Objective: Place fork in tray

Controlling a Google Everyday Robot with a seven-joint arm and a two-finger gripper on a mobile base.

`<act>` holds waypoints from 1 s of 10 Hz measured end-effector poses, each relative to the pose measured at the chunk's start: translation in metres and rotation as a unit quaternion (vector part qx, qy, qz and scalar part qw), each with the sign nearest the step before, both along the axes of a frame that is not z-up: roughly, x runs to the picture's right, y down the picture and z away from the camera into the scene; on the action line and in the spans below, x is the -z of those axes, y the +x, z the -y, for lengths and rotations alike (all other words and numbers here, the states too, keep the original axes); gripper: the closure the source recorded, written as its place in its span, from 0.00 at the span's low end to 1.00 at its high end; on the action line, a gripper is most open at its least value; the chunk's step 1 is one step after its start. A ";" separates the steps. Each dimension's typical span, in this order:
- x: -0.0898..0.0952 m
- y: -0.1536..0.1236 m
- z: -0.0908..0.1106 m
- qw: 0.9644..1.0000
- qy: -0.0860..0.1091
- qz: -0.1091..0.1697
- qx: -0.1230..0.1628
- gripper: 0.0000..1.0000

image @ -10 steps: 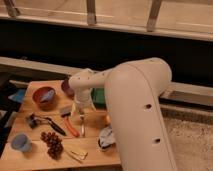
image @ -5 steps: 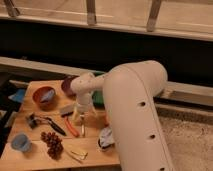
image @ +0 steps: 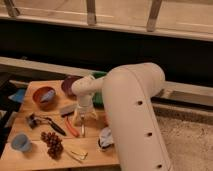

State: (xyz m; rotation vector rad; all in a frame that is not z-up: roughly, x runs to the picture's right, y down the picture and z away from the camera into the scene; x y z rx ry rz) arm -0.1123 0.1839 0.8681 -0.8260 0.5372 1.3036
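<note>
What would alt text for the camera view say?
A white robot arm holds its gripper low over a wooden table, right above a thin fork beside an orange-handled tool. A green tray sits behind the arm, partly hidden.

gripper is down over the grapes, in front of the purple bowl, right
Not the grapes. The camera view shows the gripper down over the thin fork, in front of the purple bowl; the grapes lie further forward and left.

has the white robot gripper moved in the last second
Yes: the gripper has come down toward the wooden table, nearer the orange-handled tool.
</note>
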 end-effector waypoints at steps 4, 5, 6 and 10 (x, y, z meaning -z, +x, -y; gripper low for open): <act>0.000 0.003 0.001 1.000 0.002 -0.003 0.007 0.56; 0.000 0.004 0.001 1.000 0.001 -0.003 0.006 0.63; 0.001 0.005 0.004 1.000 0.001 -0.004 0.005 0.76; 0.004 0.002 0.005 1.000 0.000 -0.001 0.007 1.00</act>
